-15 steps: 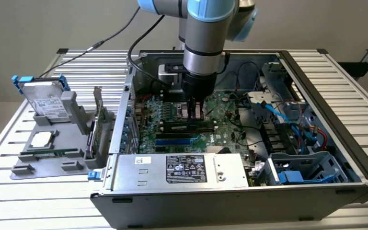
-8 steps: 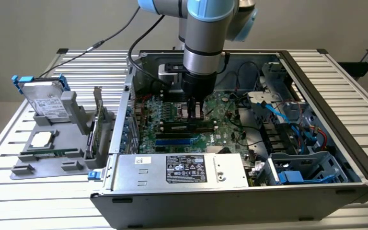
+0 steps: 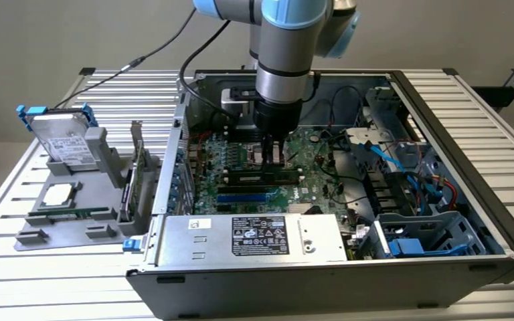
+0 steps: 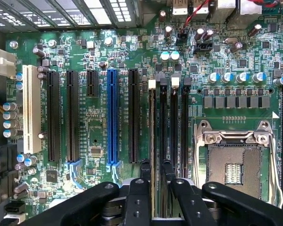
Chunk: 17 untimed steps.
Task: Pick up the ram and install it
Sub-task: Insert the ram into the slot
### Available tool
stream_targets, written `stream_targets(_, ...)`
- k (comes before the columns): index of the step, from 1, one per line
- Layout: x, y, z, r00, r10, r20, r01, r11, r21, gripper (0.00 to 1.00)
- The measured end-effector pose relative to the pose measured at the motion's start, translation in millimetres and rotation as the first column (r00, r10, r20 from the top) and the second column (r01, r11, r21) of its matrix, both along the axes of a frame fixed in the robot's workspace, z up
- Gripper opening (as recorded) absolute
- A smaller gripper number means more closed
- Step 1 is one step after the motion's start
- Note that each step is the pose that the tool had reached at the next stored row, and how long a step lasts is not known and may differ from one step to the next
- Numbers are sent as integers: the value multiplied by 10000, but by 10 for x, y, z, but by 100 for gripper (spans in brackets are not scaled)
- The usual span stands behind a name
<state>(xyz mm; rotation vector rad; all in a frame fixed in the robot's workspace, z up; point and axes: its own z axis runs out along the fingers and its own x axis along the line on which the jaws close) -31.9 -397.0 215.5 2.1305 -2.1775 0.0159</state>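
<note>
green ram between parted fingers of gripper, psu label unreadable

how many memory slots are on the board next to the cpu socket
4 memory slots, side by side between the long black card slot and the processor socket. The gripper covers one end of each; none looks fully hidden.
</note>
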Motion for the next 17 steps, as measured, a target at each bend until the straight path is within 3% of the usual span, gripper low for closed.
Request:
stream_targets(8,0,11,11,10000,0,-1,0,10000,-6,24)
stream_targets(17,-3,11,144,10000,0,-8,0,10000,-34,24)
